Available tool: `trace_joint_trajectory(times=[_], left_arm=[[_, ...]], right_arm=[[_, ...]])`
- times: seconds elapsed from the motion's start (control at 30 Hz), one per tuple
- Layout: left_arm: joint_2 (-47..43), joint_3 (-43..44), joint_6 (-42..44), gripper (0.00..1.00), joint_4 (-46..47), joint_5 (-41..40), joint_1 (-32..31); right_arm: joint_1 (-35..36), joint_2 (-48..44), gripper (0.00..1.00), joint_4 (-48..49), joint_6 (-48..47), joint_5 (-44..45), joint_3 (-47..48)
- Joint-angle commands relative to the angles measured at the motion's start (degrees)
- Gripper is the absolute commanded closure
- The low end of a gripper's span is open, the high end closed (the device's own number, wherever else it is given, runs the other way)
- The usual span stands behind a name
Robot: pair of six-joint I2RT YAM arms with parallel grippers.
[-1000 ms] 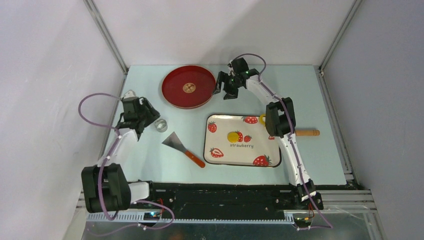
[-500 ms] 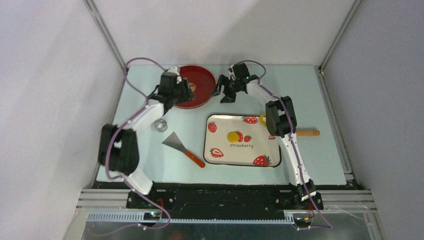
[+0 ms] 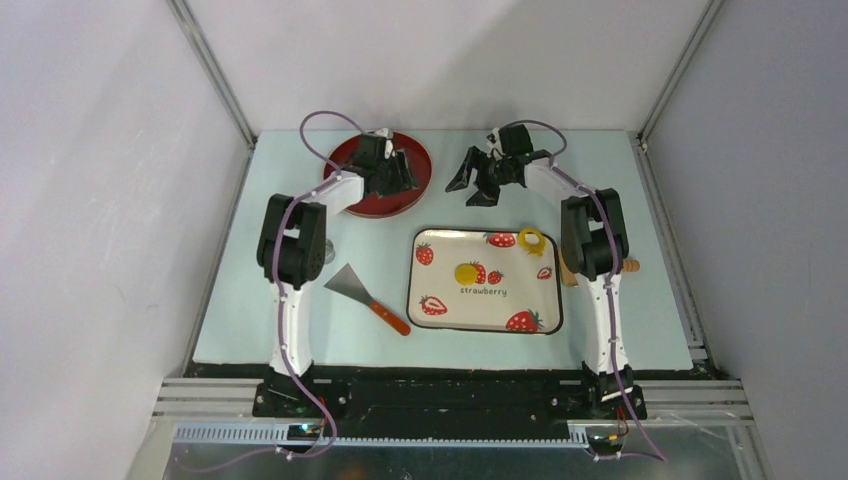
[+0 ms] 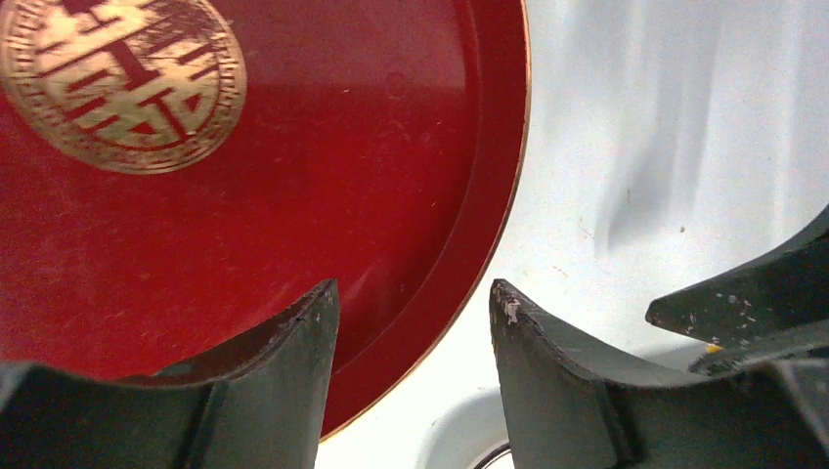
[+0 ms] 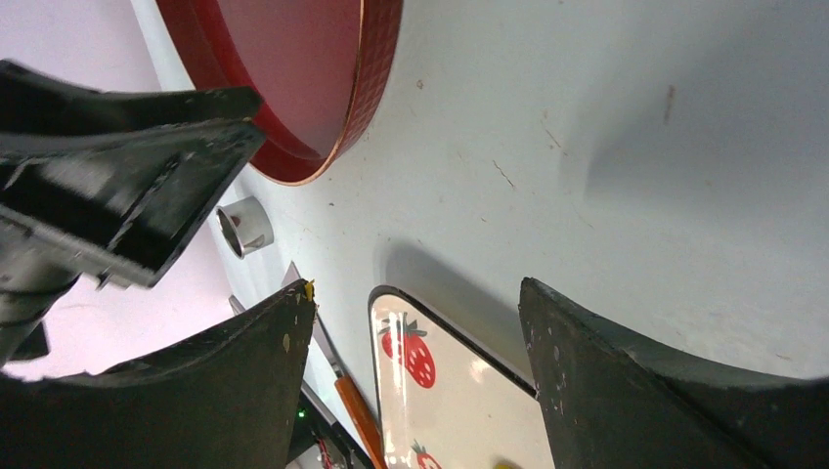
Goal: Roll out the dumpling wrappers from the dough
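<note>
The left pincer (image 4: pixel 411 303) hangs open and empty over the rim of the red plate (image 3: pixel 345 185), the right pincer (image 3: pixel 470 190) gapes wide, holding nothing, above the surface (image 3: pixel 245 300) beside that plate, and the dough (image 3: pixel 466 272) lies as a small yellow round on the strawberry tray (image 3: pixel 470 312), well apart from both.

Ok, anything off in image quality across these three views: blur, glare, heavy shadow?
Top external: even light, sharp throughout, the strawberry tray print readable. Left wrist: red plate crisp, with soft shadow bands on the table. Right wrist: the right gripper sits close to the lens, its fingers dark with little detail, and a diffuse shadow falls on the table.
</note>
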Motion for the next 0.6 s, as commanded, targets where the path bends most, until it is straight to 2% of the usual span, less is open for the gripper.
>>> trace_joint_trajectory(times=[0.0,0.07,0.33,0.57], left_arm=[[4.27,5.99,-3.48,0.39,0.94,8.29,-0.42],[7.31,7.69,-4.35,0.40,0.83,12.50,-1.20],[11.09,12.11,-6.26,0.41,1.04,19.13,-5.17],[10.58,12.72,-5.51,0.42,2.40,21.75,-9.27]], right_arm=[[-1.02,-3.74,0.19,2.31,-1.55,-1.83,-1.27],[-1.43,-3.34,0.19,2.20,-1.68,-1.77,-1.38],[-3.01,-1.96,0.19,2.03,-2.05,-1.68,-1.06],[-4.36,-0.16,0.19,0.62,-3.04,-1.17,-0.01]])
